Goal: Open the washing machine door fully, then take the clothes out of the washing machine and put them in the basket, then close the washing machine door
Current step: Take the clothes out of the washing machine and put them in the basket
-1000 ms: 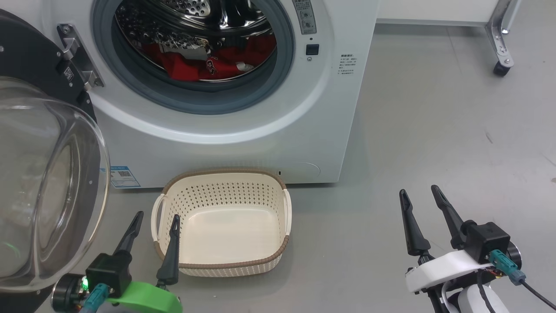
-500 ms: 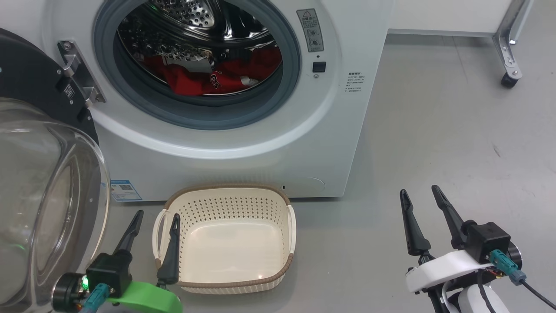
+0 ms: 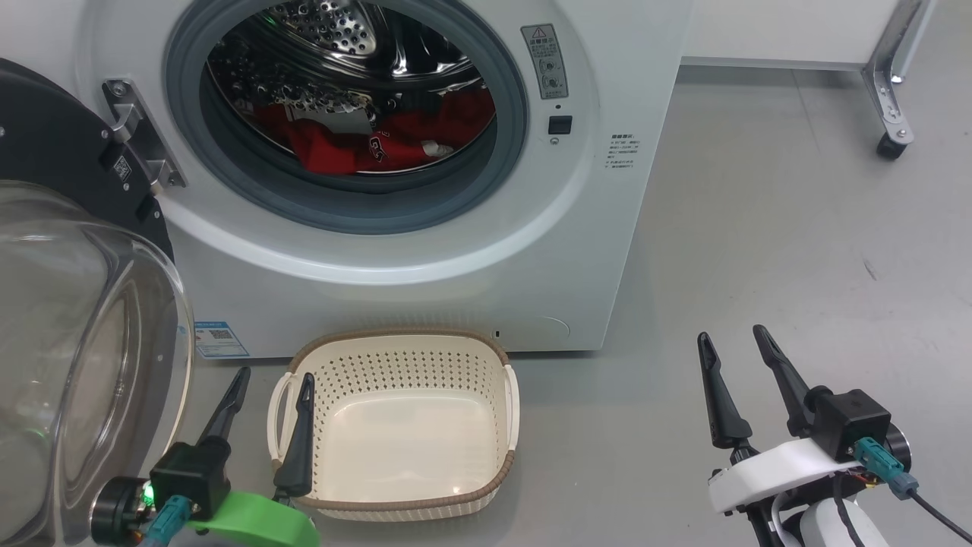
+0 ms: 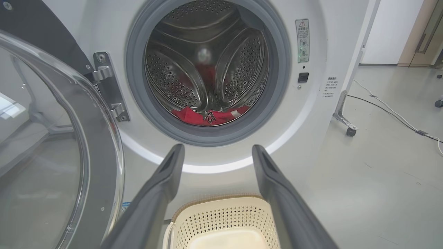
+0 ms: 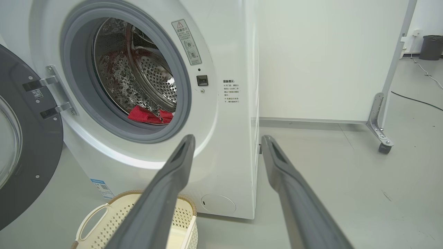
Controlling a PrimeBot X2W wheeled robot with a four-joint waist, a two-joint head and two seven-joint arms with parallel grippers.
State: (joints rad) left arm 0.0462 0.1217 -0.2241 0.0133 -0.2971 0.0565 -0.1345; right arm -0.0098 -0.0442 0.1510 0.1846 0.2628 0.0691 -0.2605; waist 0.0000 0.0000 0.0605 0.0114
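The washing machine [image 3: 425,251] stands ahead with its door [image 3: 68,319] swung wide open to the left, its glass bowl bulging toward me. Red clothes [image 3: 364,144] with white marks lie at the bottom of the steel drum [image 4: 207,69]. The cream basket [image 3: 399,357] sits empty on the floor just in front of the machine. My left gripper [image 3: 275,374] hangs open over the basket's left handle, beside the door [image 4: 52,155]. My right gripper [image 3: 735,333] is open above bare floor to the right of the machine, holding nothing. The clothes [image 5: 148,116] and the basket [image 5: 104,221] also appear in the right wrist view.
A white partition on a metal foot with a caster [image 3: 890,147] stands at the back right. Grey floor [image 3: 759,266] spreads to the right of the machine. A cable [image 4: 391,114] runs across the floor farther off, and a dark bin [image 5: 431,46] stands in the distance.
I have moved forward toward the machine, so it and the basket sit lower in the picture. Both grippers stay open in the same places in the picture.
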